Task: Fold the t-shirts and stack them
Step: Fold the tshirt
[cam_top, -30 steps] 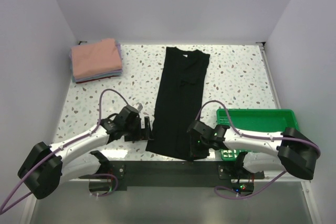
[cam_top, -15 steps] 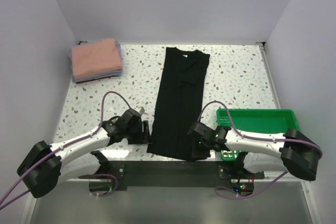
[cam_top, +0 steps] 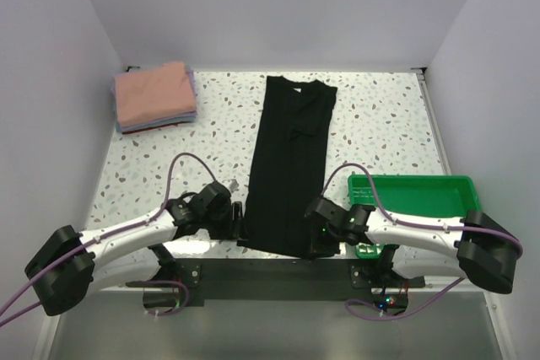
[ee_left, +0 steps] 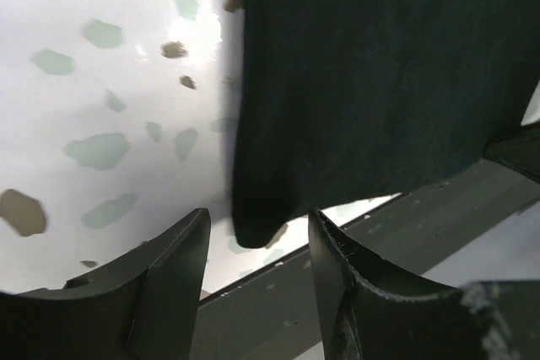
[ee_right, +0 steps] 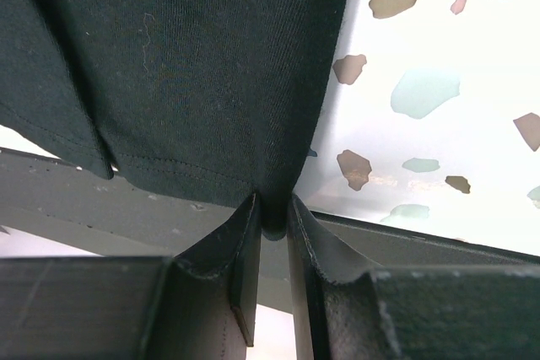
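A black t-shirt [cam_top: 287, 162] lies folded into a long strip down the middle of the table, collar at the far end. My left gripper [cam_top: 239, 219] is open at its near left corner; in the left wrist view the corner [ee_left: 261, 225] sits just ahead of the gap between the fingers [ee_left: 181, 271]. My right gripper [cam_top: 316, 246] is slightly open around the near right corner of the hem [ee_right: 272, 208], not yet pinched between its fingers [ee_right: 245, 250]. A stack of folded shirts [cam_top: 154, 94], salmon-pink on top, lies at the far left.
A green plastic tray [cam_top: 413, 196] stands at the right, close to my right arm. A dark bar [cam_top: 270, 271] runs along the table's near edge under both grippers. White walls enclose the speckled table [cam_top: 380, 124].
My left gripper has moved nearer and to the right, up to the shirt's near left corner. My right gripper has stayed at the near right corner.
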Tool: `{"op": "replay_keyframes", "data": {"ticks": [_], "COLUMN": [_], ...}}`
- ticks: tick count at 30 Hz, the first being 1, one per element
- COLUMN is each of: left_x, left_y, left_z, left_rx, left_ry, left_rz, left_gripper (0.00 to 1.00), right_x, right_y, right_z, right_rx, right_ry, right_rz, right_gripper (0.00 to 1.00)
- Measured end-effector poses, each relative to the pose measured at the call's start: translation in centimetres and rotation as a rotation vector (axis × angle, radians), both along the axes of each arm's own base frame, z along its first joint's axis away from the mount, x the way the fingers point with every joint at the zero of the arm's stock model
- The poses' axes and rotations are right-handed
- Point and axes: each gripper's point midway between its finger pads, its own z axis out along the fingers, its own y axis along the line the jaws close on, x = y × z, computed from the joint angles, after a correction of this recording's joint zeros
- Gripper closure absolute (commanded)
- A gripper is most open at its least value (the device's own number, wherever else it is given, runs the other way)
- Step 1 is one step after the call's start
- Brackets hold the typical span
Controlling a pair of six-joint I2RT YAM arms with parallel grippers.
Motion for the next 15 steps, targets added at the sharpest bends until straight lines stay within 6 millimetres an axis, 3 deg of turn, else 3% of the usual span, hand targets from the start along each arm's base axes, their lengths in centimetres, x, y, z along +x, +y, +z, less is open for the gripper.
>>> {"op": "replay_keyframes", "data": {"ticks": [3,7,10,14,15], "left_x": [-0.5,-1.0,-1.4,-1.6,-1.7], "left_y": [-0.6,-1.2,-1.3,-1.2,-1.3], "left_z": [0.0,-0.3,-0.7,-1.0,-1.0], "left_rx": [-0.018,-0.026,-0.021,-0.016,-0.017], "left_ry": [0.014,0.039,0.056,0.070,0.070], "left_rz": [-0.020,-0.028,-0.024,-0.015,-0.015], "left_gripper": [0.48,0.60,0.80,0.99,1.00], "right_x": [0.0,0.0,0.0,0.0,0.0], "right_y": [0.0,0.0,0.0,0.0,0.0], "right_z": [0.0,0.0,0.0,-0.1,-0.1], "right_rx": [-0.001,-0.004,-0.004,-0.006,-0.007], "right_ry": [-0.002,-0.007,-0.008,-0.011,-0.012], "right_rz": [0.000,0.000,0.000,0.002,0.003], "right_gripper": [0.78,0.78,0.79,0.84,0.86]}}
